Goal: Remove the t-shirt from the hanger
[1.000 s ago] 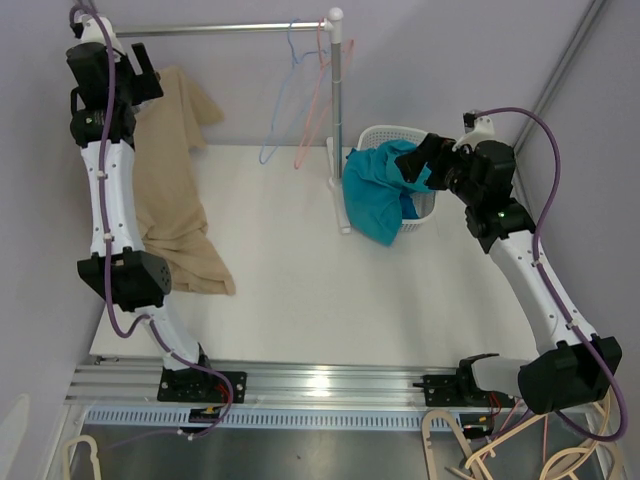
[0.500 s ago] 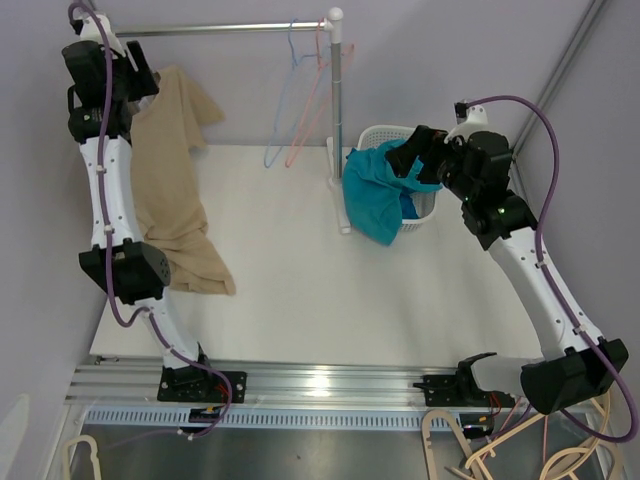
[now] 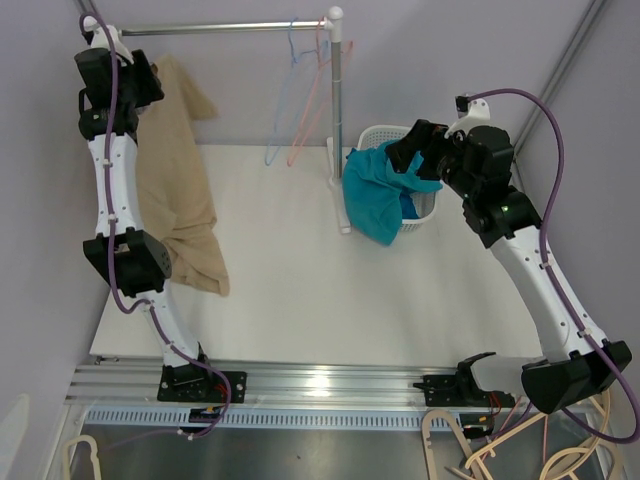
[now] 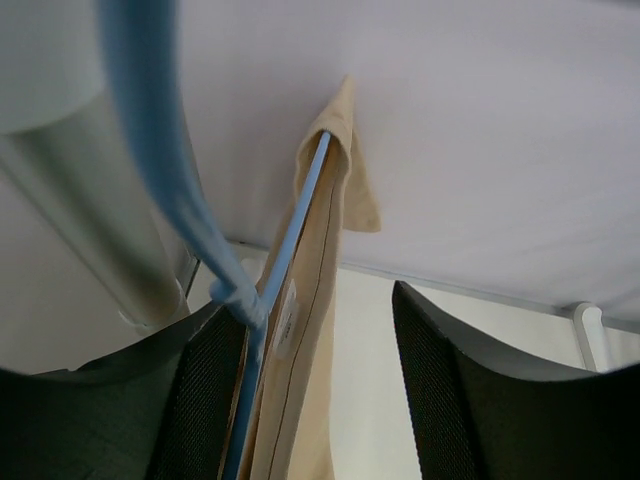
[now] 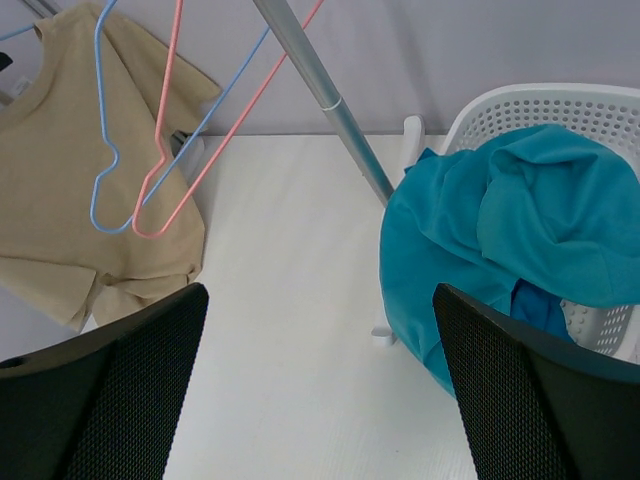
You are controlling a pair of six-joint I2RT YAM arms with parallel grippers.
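Note:
A beige t-shirt (image 3: 180,190) hangs on a blue hanger (image 4: 290,220) at the left end of the rail (image 3: 220,27), its hem resting on the table. My left gripper (image 3: 140,80) is up at the rail by the shirt's collar. In the left wrist view my left gripper (image 4: 310,310) is open. The hanger's neck and the shirt's collar (image 4: 325,260) lie between the fingers, close to the left finger (image 4: 205,400). My right gripper (image 3: 405,150) is open and empty above the basket. In the right wrist view my right gripper (image 5: 320,300) faces the table and the t-shirt (image 5: 50,180).
Two bare hangers, blue (image 5: 105,160) and pink (image 5: 165,150), hang at the rail's right end (image 3: 290,110). The rail's post (image 3: 340,130) stands at the table's back. A white basket (image 3: 375,133) beside it holds a teal cloth (image 3: 370,195) draped over its rim.
My left gripper has shifted a little along the rail, and the shirt has swung slightly. My right gripper has lifted up and left from the basket. The bare hangers sway.

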